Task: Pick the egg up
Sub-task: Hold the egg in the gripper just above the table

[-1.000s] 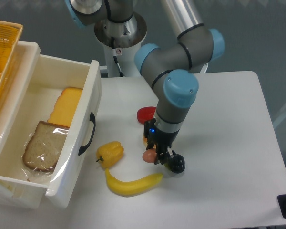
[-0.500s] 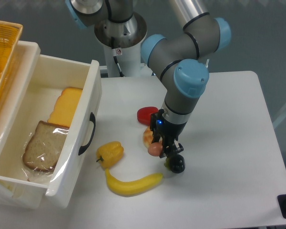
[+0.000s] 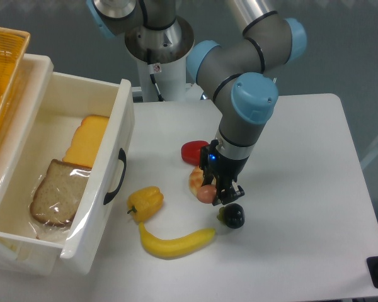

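**White worktop, egg held in the pincer**

White worktop (image 3: 302,189) carries everything, with a grey-green wall behind. Far to the pincer's left stands an open white drawer (image 3: 107,157); inside it lie a wrapped bread slice (image 3: 57,192) and yellow cheese slices (image 3: 88,139). A wicker basket (image 3: 3,69) sits at the picture's upper left edge. Closer, left of the pincer, a yellow pepper (image 3: 146,201) rests on the worktop, and below the pincer and to its left lies a banana (image 3: 175,242). A red tomato-like item (image 3: 194,151) sits above and just left of the pincer, and a croissant (image 3: 195,179) shows beside it, partly hidden. The pincer (image 3: 215,192) points downward, clenched on the egg (image 3: 206,194), which sits between the fingers and is well above the worktop. A dark round fruit (image 3: 232,216) lies just below the pincer, slightly to its right.
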`<control>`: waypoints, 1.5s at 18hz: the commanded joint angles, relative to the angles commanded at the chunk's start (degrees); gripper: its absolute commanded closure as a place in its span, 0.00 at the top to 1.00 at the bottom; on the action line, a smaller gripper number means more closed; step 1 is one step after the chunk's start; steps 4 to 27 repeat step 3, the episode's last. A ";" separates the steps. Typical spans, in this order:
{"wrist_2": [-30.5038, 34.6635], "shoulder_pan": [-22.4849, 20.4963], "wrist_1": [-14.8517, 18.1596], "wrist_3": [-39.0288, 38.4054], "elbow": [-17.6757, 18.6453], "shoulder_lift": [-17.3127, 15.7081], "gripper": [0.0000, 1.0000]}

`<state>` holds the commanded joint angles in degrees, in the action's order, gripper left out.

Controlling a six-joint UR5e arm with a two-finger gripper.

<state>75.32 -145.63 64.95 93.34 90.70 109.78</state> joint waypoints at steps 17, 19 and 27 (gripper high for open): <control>0.00 0.09 0.09 -0.09 0.09 0.00 0.17; 0.00 0.09 0.09 -0.09 0.09 0.00 0.17; 0.00 0.09 0.09 -0.09 0.09 0.00 0.17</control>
